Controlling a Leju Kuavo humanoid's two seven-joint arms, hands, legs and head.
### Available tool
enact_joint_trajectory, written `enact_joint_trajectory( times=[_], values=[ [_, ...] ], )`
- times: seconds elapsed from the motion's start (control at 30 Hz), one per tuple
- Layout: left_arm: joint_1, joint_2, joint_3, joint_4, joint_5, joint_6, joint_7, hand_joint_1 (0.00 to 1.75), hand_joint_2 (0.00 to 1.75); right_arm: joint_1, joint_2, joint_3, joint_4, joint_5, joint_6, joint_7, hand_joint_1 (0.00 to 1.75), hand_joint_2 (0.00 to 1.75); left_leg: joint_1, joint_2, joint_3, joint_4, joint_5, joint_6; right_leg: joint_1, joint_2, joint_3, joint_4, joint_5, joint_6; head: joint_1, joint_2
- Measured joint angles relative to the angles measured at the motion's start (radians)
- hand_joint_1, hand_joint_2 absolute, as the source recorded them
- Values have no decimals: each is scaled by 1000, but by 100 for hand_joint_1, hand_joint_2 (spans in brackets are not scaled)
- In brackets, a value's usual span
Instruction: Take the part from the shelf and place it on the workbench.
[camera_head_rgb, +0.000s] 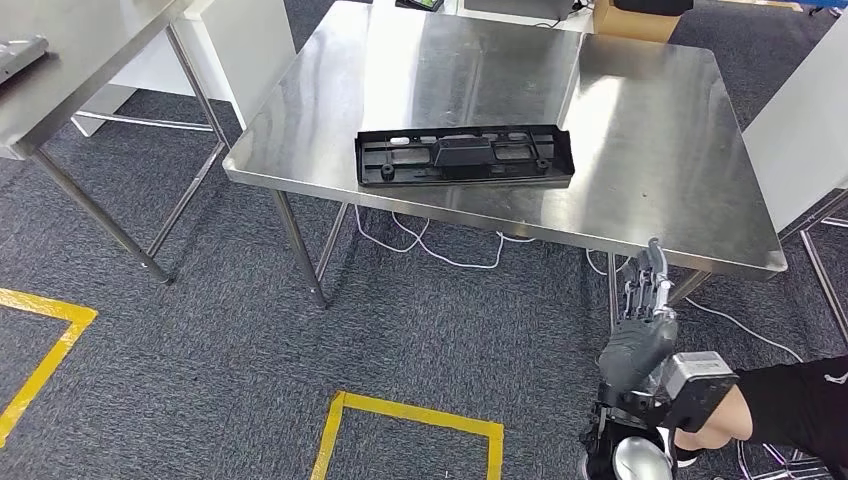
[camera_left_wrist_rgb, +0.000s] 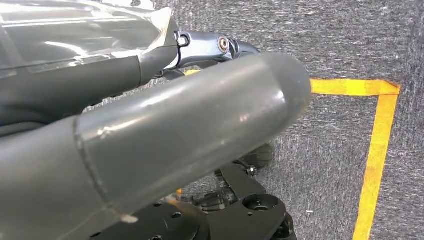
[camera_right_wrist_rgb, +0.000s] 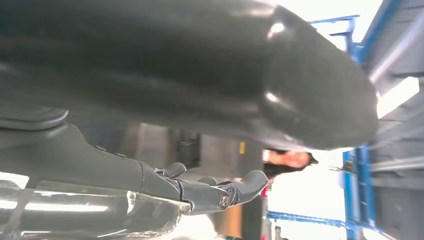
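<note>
The black plastic part (camera_head_rgb: 465, 156) lies flat near the workbench's (camera_head_rgb: 640, 130) front edge. The right hand (camera_head_rgb: 642, 318) hangs below the front-right corner, fingers extended, holding nothing; the left hand's (camera_left_wrist_rgb: 165, 135) state cannot be told.

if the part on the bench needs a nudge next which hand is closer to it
Right, probably. The right hand is raised with fingers extended, empty, just below the workbench front edge, though a person's knee is behind its wrist. The black part already lies flat on the bench. The left hand hangs over the carpet.

Left hand's fingers (camera_left_wrist_rgb: 210, 47) mostly behind the thick thumb; person's leg (camera_head_rgb: 790, 405) cropped at the edge.
</note>
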Motion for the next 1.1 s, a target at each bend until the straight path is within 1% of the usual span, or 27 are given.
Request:
enact_joint_trajectory(
  times=[0.03,0.07,0.1,0.13,0.17,0.23,0.27,0.3,0.33,0.37,0.4,0.47,0.5,0.57,0.6,0.63,0.7,0.73,0.77,0.8,0.83,0.87,0.9,0.93,1.0,1.03,1.1],
  values=[
    [0,0,0,0,-2,1,3,0,0,1,0,6,27,19,-10,10,0,0,0,0,-1,-4,12,-6,6,0,4,-19,-1,-7,0,0],
    [1,0,1,0,-4,1,5,0,0,2,0,12,61,36,-20,17,0,0,2,0,-2,-8,21,-12,1,0,-6,-18,9,-15,-1,0],
    [2,0,1,0,-4,1,7,0,0,3,0,17,99,47,-28,25,0,0,4,-1,-7,-3,12,-17,-4,-2,-14,-18,20,-22,-1,0],
    [3,0,2,0,-4,2,8,0,0,2,1,21,140,56,-35,36,0,0,5,-1,-14,14,-17,-21,-10,-5,-23,-19,33,-32,-3,0],
    [3,1,3,0,-4,2,9,0,0,0,1,23,186,66,-45,49,0,0,7,-2,-25,52,-67,-25,-16,-7,-34,-20,46,-40,-4,0],
    [4,2,7,0,-4,2,9,0,0,-14,0,21,297,96,-79,66,0,0,10,-2,-48,177,-177,-32,-12,-11,-61,-19,72,-50,-7,0],
    [4,2,10,0,-3,2,9,0,0,-25,-2,14,368,117,-100,68,0,0,11,-2,-54,241,-201,-36,-10,-12,-75,-17,85,-50,-7,0],
    [3,2,13,0,-3,2,9,0,0,-38,-5,4,444,139,-121,65,0,0,14,-2,-51,285,-195,-39,-9,-14,-90,-15,98,-48,-8,0],
    [3,2,15,0,-4,1,9,0,0,-51,-10,-9,522,162,-143,60,0,0,18,-2,-34,300,-169,-41,-9,-15,-106,-10,109,-44,-8,0],
    [3,2,16,0,-5,-1,9,0,0,-64,-17,-24,598,183,-164,52,0,0,23,-2,-2,282,-139,-43,-9,-15,-123,-4,118,-39,-8,0],
    [2,3,16,0,-6,-3,9,0,0,-80,-27,-40,676,199,-186,42,0,0,28,-2,47,231,-126,-46,-10,-15,-140,5,126,-33,-8,0],
    [0,4,16,0,-11,-7,9,0,0,-114,-51,-80,832,215,-222,14,0,0,30,-9,147,95,-153,-48,-8,-15,-170,24,139,-18,-7,0],
    [-2,4,16,0,-12,-8,9,0,0,-130,-63,-103,907,217,-235,2,0,0,27,-13,174,46,-175,-45,-6,-16,-180,31,146,-10,-7,0],
    [-1,6,16,0,-14,-9,8,0,0,-150,-83,-146,1038,218,-254,-3,0,0,19,-15,173,15,-181,-26,-3,-15,-194,33,164,7,-6,0],
    [-1,7,17,0,-14,-9,8,0,0,-155,-93,-165,1098,220,-265,6,0,0,15,-12,163,12,-172,-13,-4,-14,-202,38,162,11,-6,0],
    [1,8,17,0,-15,-9,7,0,0,-158,-101,-180,1153,224,-274,21,0,0,13,-9,151,9,-161,2,-6,-11,-213,55,143,10,-4,0],
    [2,10,17,0,-18,-9,3,0,0,-159,-114,-203,1252,237,-288,60,0,0,9,-4,123,6,-134,22,-12,-6,-246,141,56,-6,0,0],
    [2,12,17,0,-20,-9,-1,0,0,-159,-118,-211,1293,245,-290,81,0,0,7,-3,106,7,-121,27,-12,-5,-260,203,9,-14,3,0],
    [2,13,17,0,-22,-12,-4,0,0,-160,-122,-217,1330,252,-285,104,0,0,5,-2,89,7,-108,27,-12,-4,-267,261,-20,-14,3,0],
    [2,13,17,0,-25,-15,-8,0,0,-159,-126,-223,1363,257,-274,126,0,0,3,-1,72,8,-94,27,-12,-3,-262,302,-26,-9,3,0],
    [2,13,17,1,-28,-18,-12,0,0,-158,-130,-226,1392,260,-257,146,0,0,2,0,55,8,-79,26,-12,-3,-243,316,-11,2,4,0],
    [2,13,17,2,-31,-22,-14,0,0,-156,-133,-229,1417,263,-236,166,0,0,2,1,38,9,-65,24,-11,-2,-208,298,15,13,4,0],
    [1,13,17,2,-34,-25,-15,0,0,-154,-136,-230,1438,265,-210,186,0,0,2,2,23,9,-51,21,-10,-2,-155,247,36,20,4,0],
    [0,13,16,4,-38,-27,-16,0,0,-153,-138,-230,1455,269,-182,206,0,0,1,2,12,10,-38,16,-7,-2,-92,168,35,18,4,0],
    [-3,14,15,5,-45,-30,-16,0,0,-151,-141,-231,1482,279,-127,244,0,0,-1,4,2,7,-13,5,3,-1,4,17,-1,-2,3,0],
    [-4,15,15,6,-49,-31,-16,0,0,-150,-141,-231,1494,284,-106,260,0,0,-1,6,2,2,-1,-2,8,-1,23,-24,-16,-14,2,0],
    [-5,18,14,7,-55,-32,-14,0,0,-142,-139,-230,1518,300,-82,292,0,0,2,8,-1,-10,15,-15,5,-3,15,-37,-1,-30,2,0]
  ],
)
